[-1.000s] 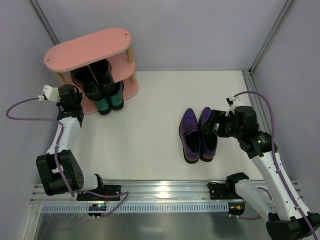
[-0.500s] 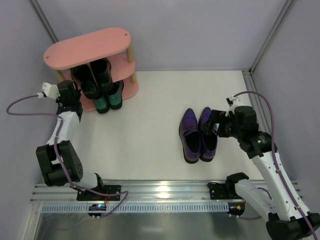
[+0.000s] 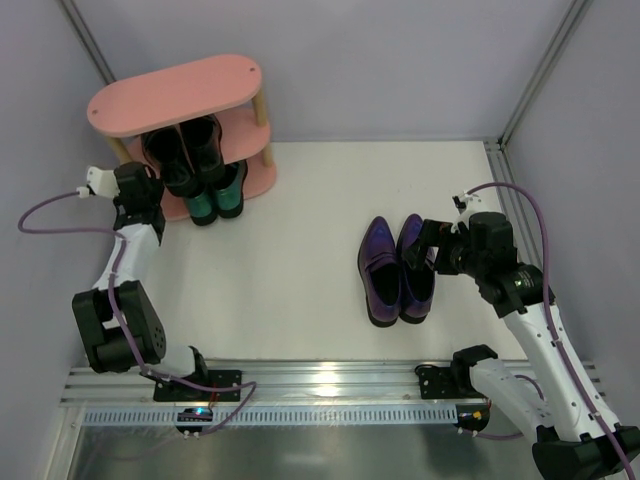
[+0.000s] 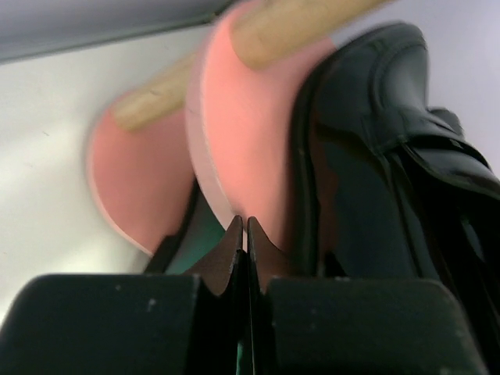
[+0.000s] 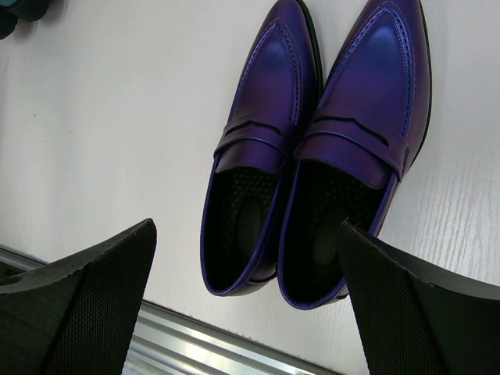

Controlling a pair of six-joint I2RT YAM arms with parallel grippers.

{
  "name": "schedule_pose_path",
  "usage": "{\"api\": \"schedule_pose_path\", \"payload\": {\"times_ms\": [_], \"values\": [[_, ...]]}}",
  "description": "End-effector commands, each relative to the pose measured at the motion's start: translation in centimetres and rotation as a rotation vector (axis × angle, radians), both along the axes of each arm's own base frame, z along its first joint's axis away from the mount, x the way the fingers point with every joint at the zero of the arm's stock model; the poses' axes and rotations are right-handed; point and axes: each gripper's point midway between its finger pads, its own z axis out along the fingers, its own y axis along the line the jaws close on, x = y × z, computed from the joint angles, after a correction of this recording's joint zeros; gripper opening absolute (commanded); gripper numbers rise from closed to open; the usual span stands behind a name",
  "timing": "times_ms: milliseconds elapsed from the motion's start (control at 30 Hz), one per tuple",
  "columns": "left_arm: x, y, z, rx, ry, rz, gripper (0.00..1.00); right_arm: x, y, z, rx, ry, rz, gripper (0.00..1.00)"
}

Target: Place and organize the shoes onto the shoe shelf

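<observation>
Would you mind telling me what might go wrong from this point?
The left fingers, shut, sit at the edge of the small pink three-tier shelf beside the glossy black loafers; a push forward might shove the rack or dislodge a shoe. The right fingers, open, hover over the glossy purple loafers, which lie touching, so a grasp might catch one and drag the other.

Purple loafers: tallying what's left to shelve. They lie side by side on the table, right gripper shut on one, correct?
No: the right gripper is open, clamping neither, as the right wrist view shows. The purple loafers do lie side by side on the table.
</observation>
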Motion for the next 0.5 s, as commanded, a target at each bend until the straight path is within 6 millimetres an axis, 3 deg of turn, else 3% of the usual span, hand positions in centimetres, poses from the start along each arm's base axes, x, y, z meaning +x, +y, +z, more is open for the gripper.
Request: {"api": "schedule_pose_path", "payload": {"times_ms": [0, 100, 133, 233, 467], "values": [[-0.2, -1.9, 5.6, 0.014, -0.175, -0.067, 0.00, 0.2, 0.2, 0.8, 0.007, -0.041, 0.010, 0.97], [-1.9, -1.6, 6.7, 0.055, -0.172, -0.042, 0.19, 0.2, 0.3, 0.7, 0.013, -0.040, 0.012, 0.97], [-2.4, -1.5, 6.5, 0.065, -0.148, -0.037, 0.33, 0.2, 0.3, 0.7, 0.016, -0.041, 0.013, 0.97], [-4.1, -1.1, 7.8, 0.122, -0.134, -0.011, 0.53, 0.2, 0.5, 0.6, 0.024, -0.041, 0.021, 0.97], [-7.4, -1.2, 9.0, 0.194, -0.046, -0.018, 0.68, 0.2, 1.0, 0.4, 0.048, -0.043, 0.039, 0.97]]}}
